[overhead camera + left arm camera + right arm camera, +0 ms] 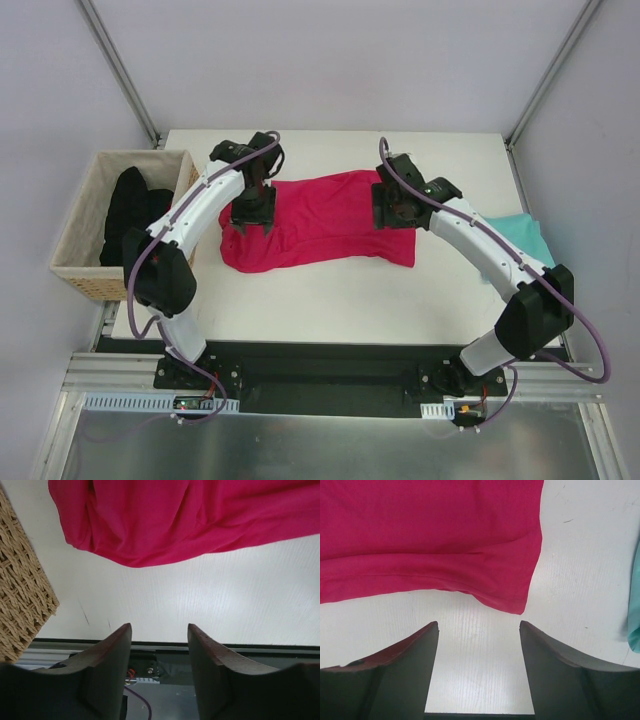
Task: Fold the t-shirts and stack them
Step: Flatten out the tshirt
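Gaping over the table (330, 300), the left gripper (160, 629) grasps nothing. Its jaws stand apart, and bare white tabletop shows between them. In the left wrist view no cloth lies between the jaws; the crimson-pink t-shirt (190, 520) fills the top of that picture, its left end bunched into soft folds. From above, this gripper hangs at the shirt's left end.

The right gripper (479, 626) is likewise released, its jaws wide with only table between them. The shirt's right corner lies just off its tips in the right wrist view, its hem flat on the surface. From above, this gripper sits at the shirt's right end.

The crimson-pink t-shirt lies spread across the middle of the table as a broad band running left to right. It is smoother on the right and rumpled on the left. The teal t-shirt (522, 236) lies at the table's right edge, partly hidden behind the right arm and well apart from the pink one.

At the left, just beside the table, stands a wicker basket (75, 262) holding dark clothing (130, 210).
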You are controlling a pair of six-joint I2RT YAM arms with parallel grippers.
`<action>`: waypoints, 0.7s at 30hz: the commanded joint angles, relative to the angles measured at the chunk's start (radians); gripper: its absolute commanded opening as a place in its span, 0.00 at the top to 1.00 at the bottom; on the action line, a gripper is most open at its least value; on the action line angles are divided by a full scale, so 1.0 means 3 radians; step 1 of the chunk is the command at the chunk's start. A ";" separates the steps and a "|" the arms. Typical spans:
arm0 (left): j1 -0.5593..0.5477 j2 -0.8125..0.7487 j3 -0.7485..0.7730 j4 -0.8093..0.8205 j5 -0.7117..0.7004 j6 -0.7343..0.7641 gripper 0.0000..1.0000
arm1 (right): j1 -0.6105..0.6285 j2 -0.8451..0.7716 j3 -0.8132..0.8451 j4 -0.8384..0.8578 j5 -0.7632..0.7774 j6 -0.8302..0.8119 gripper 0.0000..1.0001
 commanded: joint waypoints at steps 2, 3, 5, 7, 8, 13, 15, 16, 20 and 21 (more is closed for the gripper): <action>0.0042 0.0402 0.0322 0.0034 -0.0186 -0.0114 0.44 | 0.0022 -0.0004 0.0294 0.0005 0.0003 -0.0161 0.28; 0.0072 0.0444 0.0414 0.0070 -0.0176 -0.0104 0.41 | 0.0028 0.0001 0.0315 0.0005 -0.0013 -0.0161 0.27; 0.0169 0.0586 0.0491 0.0157 -0.0064 -0.0033 0.39 | 0.0022 0.0001 0.0356 0.0010 -0.0038 -0.0161 0.26; 0.0241 0.0684 0.0624 0.0198 0.0003 0.0013 0.42 | 0.0028 -0.0004 0.0377 -0.0005 -0.0033 -0.0146 0.26; 0.0327 0.0781 0.0670 0.0223 0.0028 0.0029 0.46 | 0.0028 -0.0009 0.0397 -0.0020 -0.0023 -0.0125 0.26; 0.0558 0.1006 0.0951 0.0229 0.0110 0.0065 0.50 | 0.0028 -0.0055 0.0423 -0.0087 0.0099 -0.0110 0.26; 0.0634 0.1088 0.1048 0.0224 0.0136 0.0085 0.48 | 0.0033 -0.0045 0.0443 -0.0102 0.0130 -0.0115 0.26; 0.0655 0.1119 0.1079 0.0224 0.0136 0.0090 0.47 | 0.0028 -0.0035 0.0458 -0.0112 0.0146 -0.0115 0.26; 0.0696 0.1323 0.1283 0.0224 0.0207 0.0157 0.46 | 0.0033 0.0052 0.0561 -0.0148 0.0151 -0.0110 0.26; 0.0701 0.1359 0.1309 0.0224 0.0243 0.0167 0.46 | 0.0033 0.0072 0.0622 -0.0179 0.0136 -0.0110 0.26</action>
